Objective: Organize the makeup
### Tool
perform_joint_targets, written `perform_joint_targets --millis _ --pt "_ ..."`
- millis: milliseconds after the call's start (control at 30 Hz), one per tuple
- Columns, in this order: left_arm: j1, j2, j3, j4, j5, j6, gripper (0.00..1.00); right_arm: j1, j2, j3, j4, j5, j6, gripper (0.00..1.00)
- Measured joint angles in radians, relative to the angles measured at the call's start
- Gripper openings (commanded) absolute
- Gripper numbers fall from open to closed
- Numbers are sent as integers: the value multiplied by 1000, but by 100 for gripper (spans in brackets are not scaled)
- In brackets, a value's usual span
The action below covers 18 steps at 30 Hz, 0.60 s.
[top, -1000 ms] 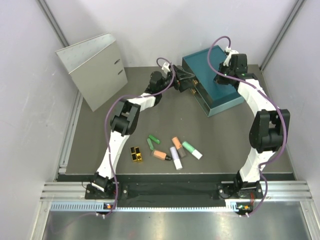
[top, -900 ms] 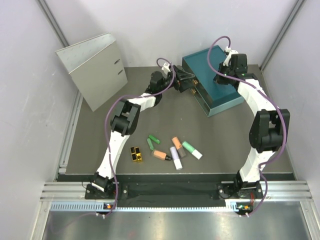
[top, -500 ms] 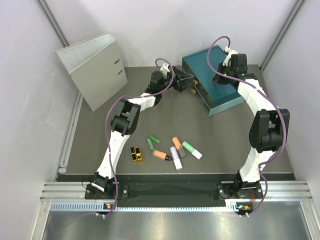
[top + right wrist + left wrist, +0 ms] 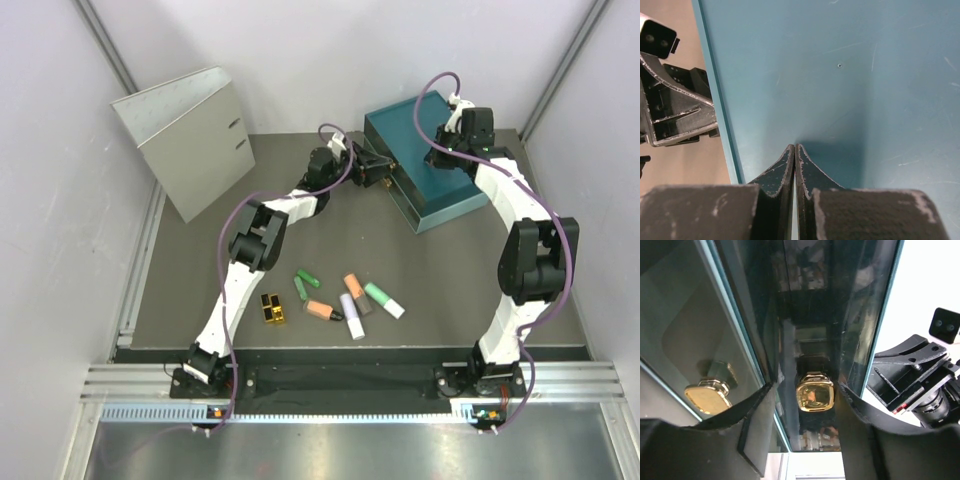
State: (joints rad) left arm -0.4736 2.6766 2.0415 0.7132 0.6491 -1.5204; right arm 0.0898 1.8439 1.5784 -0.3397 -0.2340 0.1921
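The left gripper (image 4: 378,166), jaws partly apart, straddles the gold knob (image 4: 814,390) of the teal drawer box (image 4: 445,195); the right gripper (image 4: 795,148), pinched shut, rests on its top. The makeup tubes (image 4: 352,315) lie loose on the table (image 4: 200,270) near its front edge, probably light, rigid and prone to rolling, best pinched mid-barrel

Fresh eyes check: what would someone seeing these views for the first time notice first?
The teal drawer box at the far right, with both arms on it: the left gripper has its open fingers on either side of the box's gold knob, and the shut right gripper rests on the box's top. Next, the makeup lying loose near the front centre.
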Motion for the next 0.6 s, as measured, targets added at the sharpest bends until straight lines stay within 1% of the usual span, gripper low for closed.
perform_joint_targets --millis 133,200,233,267,300,400,600 --pt "0 12 34 -4 6 -4 47 0 0 0 0 -1 1 0" --pt "2 16 44 -4 11 -4 37 0 0 0 0 -1 1 0" --pt "2 16 45 -6 11 -4 26 0 0 0 0 -2 1 0" --pt "2 16 48 -5 13 -5 4 0 0 0 0 -2 1 0" --pt "3 16 51 -10 16 -7 0 0 0 0 1 -3 1 0" --pt "5 16 52 -15 19 -32 0 0 0 0 1 -5 1 0" --pt "6 15 33 6 11 -32 0 0 0 0 1 -6 1 0"
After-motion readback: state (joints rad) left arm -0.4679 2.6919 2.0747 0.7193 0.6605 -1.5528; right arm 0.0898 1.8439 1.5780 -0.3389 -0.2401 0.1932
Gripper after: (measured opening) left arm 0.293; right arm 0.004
